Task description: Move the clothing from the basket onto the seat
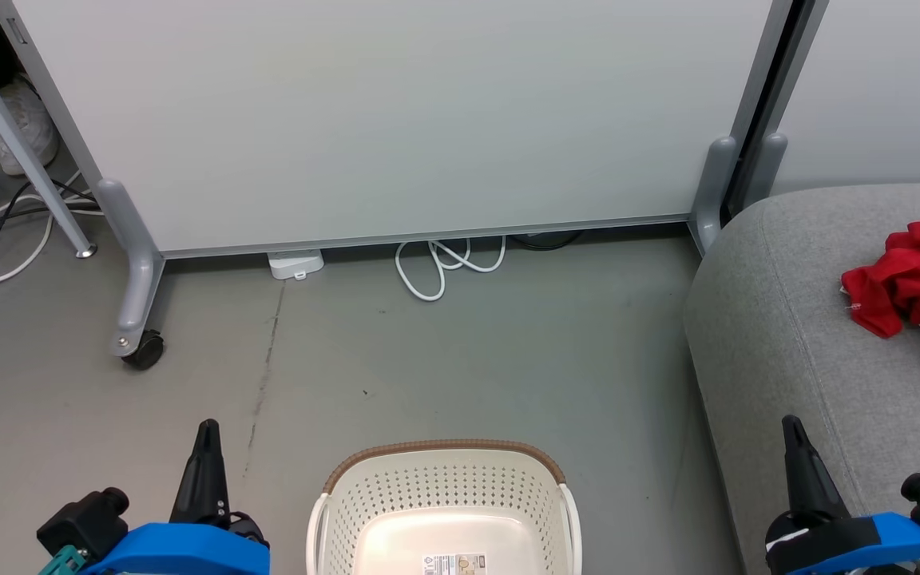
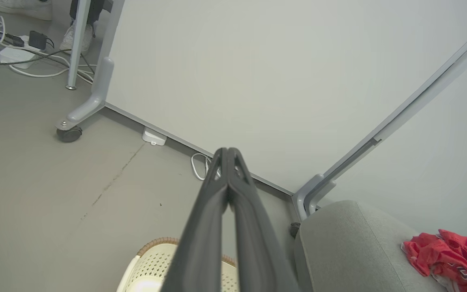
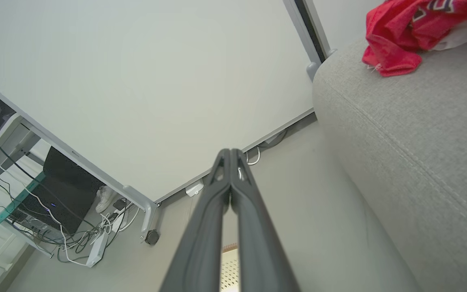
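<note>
1. Left gripper (image 1: 207, 431): at the lower left of the head view, above the floor (image 1: 508, 351). In the left wrist view its fingers (image 2: 217, 211) lie pressed together along their length.
2. Right gripper (image 1: 792, 427): at the lower right of the head view, in front of the seat's near edge. Its fingers (image 3: 213, 219) are likewise together, tip against tip.
3. Basket (image 1: 444, 445): stands on the floor between the two grippers, touching neither. The brown woven rim faces up. The pale bottom and the sticker (image 1: 454, 564) on it are in plain view.
4. Seat (image 1: 787, 335): grey upholstered cushion to the right of the basket, standing apart from it.
5. Clothing (image 1: 915, 275): a crumpled red heap with some white showing, lying on top of the seat toward its far right, well apart from the basket.
6. Partition panel (image 1: 396, 120): stands upright beyond the floor on grey feet, with a caster (image 1: 144, 350) at the left foot.
7. At the panel's base: a small white box (image 1: 295, 263) and a looped white cable (image 1: 444, 267).
8. Far left: floor cables and a white shoe (image 1: 25, 128) behind the panel.
</note>
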